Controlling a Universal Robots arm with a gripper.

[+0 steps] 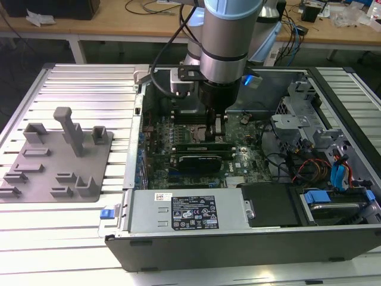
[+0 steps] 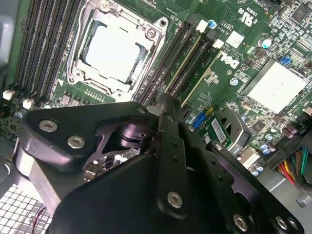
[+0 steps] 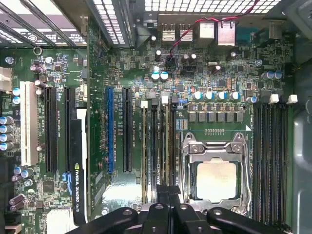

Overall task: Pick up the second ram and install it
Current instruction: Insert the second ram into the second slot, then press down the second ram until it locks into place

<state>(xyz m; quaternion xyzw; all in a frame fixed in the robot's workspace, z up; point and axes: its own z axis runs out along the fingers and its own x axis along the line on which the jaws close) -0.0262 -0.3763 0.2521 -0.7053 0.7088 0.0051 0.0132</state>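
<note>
The second ram [image 2: 220,129] shows in the second wrist view as a green board with white stickers, pinched between the black fingers of my gripper [image 2: 204,122]. In the exterior view the gripper [image 1: 217,132] reaches straight down into the open computer case, onto the memory slots beside the processor socket [image 1: 196,132]. In the first wrist view the gripper [image 3: 168,195] sits over the slot bank [image 3: 158,146] between the socket [image 3: 217,180] and the expansion slots. Another stick [image 2: 192,66] stands seated in a neighbouring slot. The gripper body hides the ram's lower edge.
A black graphics card [image 1: 202,159] lies just in front of the slots. The power supply [image 1: 184,211] spans the case front. A drive cage [image 1: 297,113] and cables [image 1: 315,167] fill the exterior view's right. A grey fixture [image 1: 56,161] sits outside the case on the left.
</note>
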